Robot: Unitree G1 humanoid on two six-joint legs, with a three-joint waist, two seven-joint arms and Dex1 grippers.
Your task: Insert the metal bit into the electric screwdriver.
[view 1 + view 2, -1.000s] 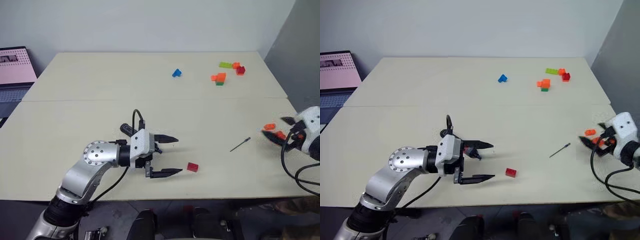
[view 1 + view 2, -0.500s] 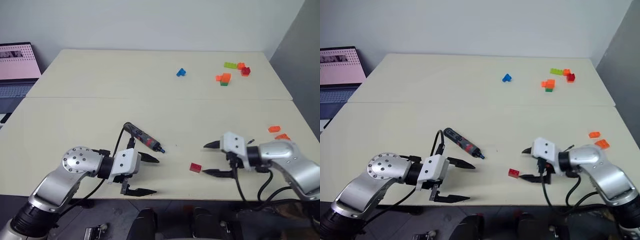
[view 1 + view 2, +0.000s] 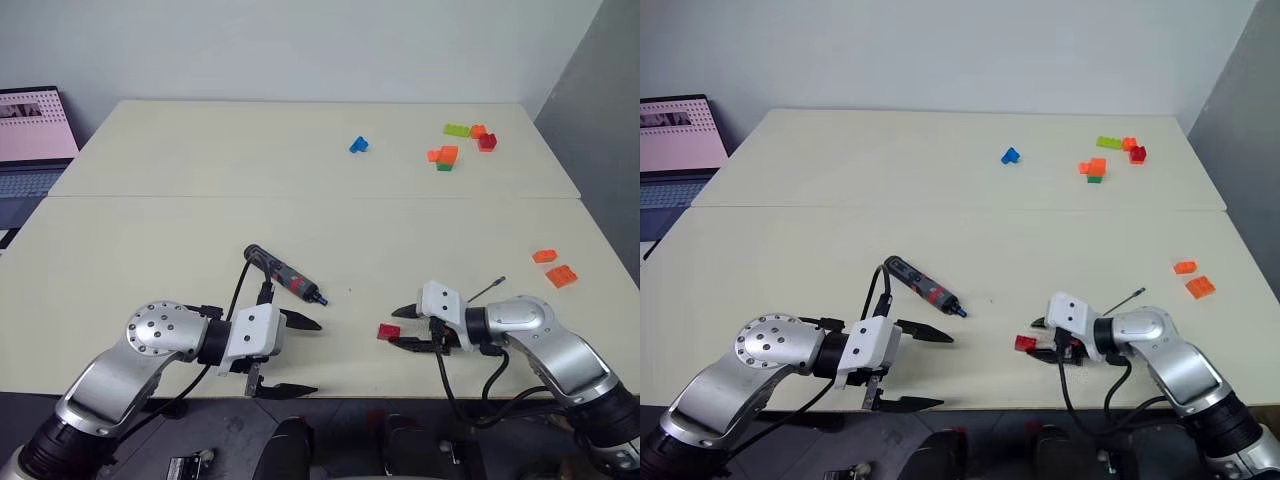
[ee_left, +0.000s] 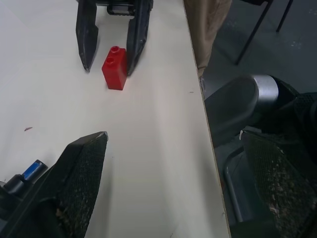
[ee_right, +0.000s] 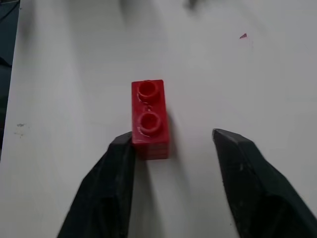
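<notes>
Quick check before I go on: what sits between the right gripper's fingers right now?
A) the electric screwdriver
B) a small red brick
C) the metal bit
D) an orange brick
B: the right wrist view shows the red brick between the right gripper's fingers, one finger against it, the other apart; the metal bit lies behind that arm.

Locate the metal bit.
The metal bit lies on the table at the robot's right, just behind the right gripper, partly hidden by that arm.

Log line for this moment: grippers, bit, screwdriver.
left gripper: open, empty | right gripper: around red brick, one finger touching | bit: on table, untouched | screwdriver: on table, no bit in
</notes>
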